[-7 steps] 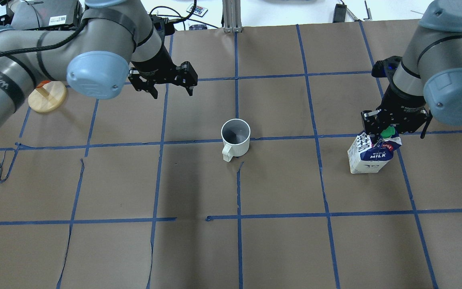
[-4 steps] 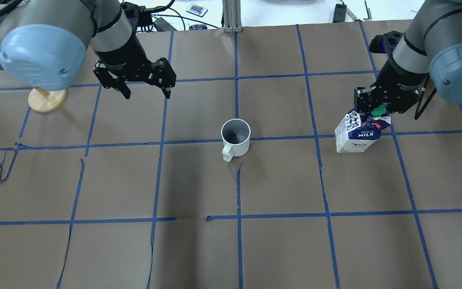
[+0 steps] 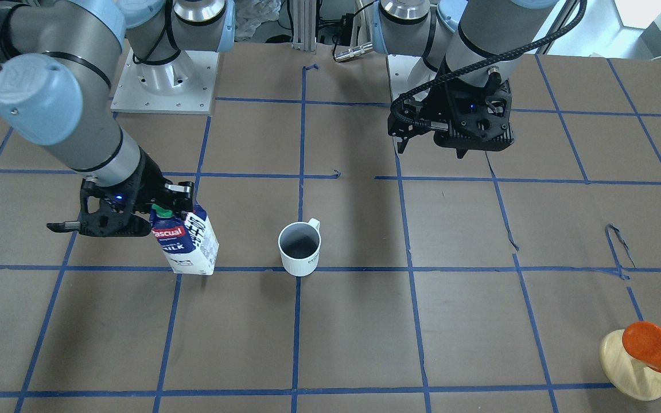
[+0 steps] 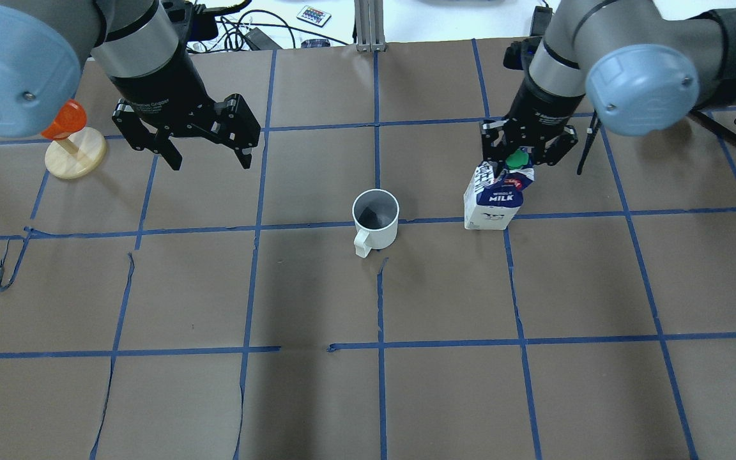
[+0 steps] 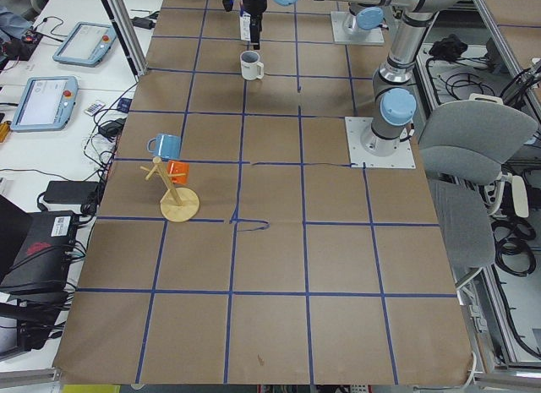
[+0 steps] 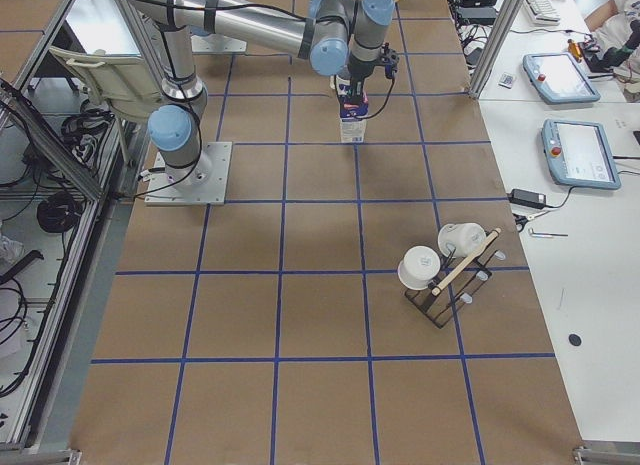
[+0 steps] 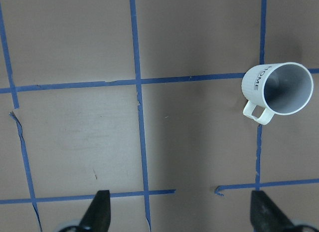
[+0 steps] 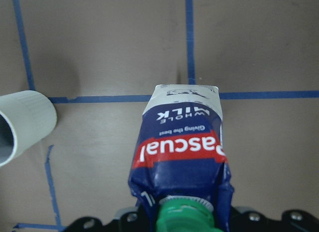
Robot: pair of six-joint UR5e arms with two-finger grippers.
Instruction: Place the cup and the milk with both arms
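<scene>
**A:** Where do things stand?

**B:** Overhead view: the cup (image 4: 375, 220) is mid-frame and the milk (image 4: 494, 204) is tilted just right of it, apart, its top pinched by the right gripper (image 4: 522, 156). The left gripper (image 4: 210, 161), upper left, gapes empty.

**A:** And setting it down?

**B:** Level it first, I'd judge — lower gently, clear of the cup, then let go.

— How is the left tool (image 4: 209, 160) set?
— Pointing straight down, fingers spread wide, tips level.
— And the right tool (image 4: 521, 156)?
— Pointing down too, fingers clamped on the top of the milk (image 4: 494, 207), wrist above them.
</scene>
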